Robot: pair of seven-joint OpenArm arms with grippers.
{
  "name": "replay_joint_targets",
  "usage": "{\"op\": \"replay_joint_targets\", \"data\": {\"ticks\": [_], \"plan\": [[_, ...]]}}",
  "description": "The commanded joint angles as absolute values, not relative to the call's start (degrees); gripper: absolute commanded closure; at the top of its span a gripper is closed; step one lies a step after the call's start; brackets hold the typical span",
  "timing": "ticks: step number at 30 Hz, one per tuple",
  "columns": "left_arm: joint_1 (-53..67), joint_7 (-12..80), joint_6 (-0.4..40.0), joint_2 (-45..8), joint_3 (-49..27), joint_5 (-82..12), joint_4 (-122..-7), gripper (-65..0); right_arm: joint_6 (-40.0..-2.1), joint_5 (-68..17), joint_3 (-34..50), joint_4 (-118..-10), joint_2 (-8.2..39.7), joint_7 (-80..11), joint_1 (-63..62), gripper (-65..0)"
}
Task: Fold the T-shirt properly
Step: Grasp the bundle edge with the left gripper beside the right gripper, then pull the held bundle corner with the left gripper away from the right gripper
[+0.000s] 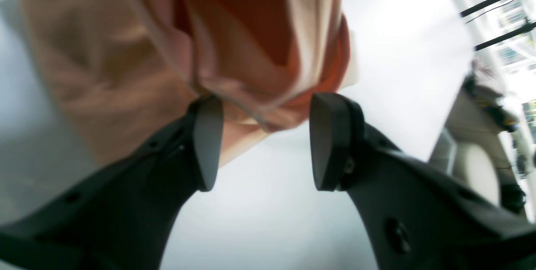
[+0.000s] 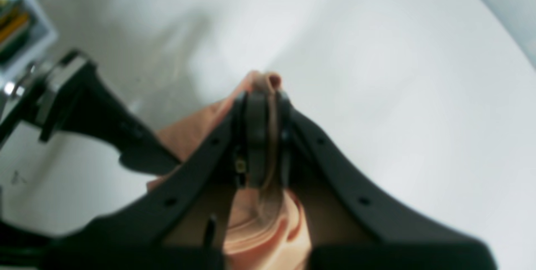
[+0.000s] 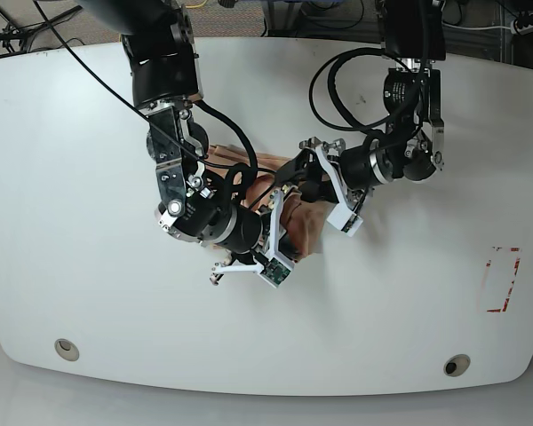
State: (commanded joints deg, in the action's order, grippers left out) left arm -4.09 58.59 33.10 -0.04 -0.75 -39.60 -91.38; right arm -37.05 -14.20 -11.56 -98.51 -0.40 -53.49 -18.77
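Two arms: both are seen bent in over the middle of the white table (image 3: 71, 222), close together.
T-shirt (image 3: 304, 226): peach-pink cloth is bunched in a crumpled heap between the two grippers; no print is seen.
Right gripper (image 2: 263, 94): its jaws are pressed together on a fold of the cloth, which is pinched between the pads and hangs below them.
Left gripper (image 1: 266, 142): its jaws are spread wide with nothing gripped; gathered cloth lies just beyond the fingertips (image 1: 207, 140).
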Motion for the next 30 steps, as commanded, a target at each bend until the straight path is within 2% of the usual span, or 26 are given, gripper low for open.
{"op": "replay_joint_targets", "data": {"ticks": [18,19,21,25,30], "plan": [[-5.14,55.69,33.10,0.31,-0.48,-38.64,-90.15,-29.0,-36.88,-15.69,-11.56,-98.33,-0.40,-53.49,-18.95,0.0],[-5.14,55.69,33.10,0.31,-0.48,-38.73,-89.71,-27.8,-36.88,-15.69,-11.56,-98.33,-0.40,-53.49,-19.03,0.0],[-5.14,55.69,33.10,0.31,-0.48,-38.90,-88.57,-20.7,-36.88,-15.69,-11.56,-98.33,-0.40,-53.41,-19.12,0.0],[-5.23,55.69,33.10,0.31,-0.48,-38.99,-86.99,-4.0,-36.79,-15.69,-11.56,-98.33,-0.22,-53.23,-19.21,0.0],[-4.79,55.96,33.36,0.31,-0.57,-39.16,-87.78,-4.4,-36.70,-15.69,-11.47,-98.24,-0.13,-53.05,-19.38,0.0]]}}
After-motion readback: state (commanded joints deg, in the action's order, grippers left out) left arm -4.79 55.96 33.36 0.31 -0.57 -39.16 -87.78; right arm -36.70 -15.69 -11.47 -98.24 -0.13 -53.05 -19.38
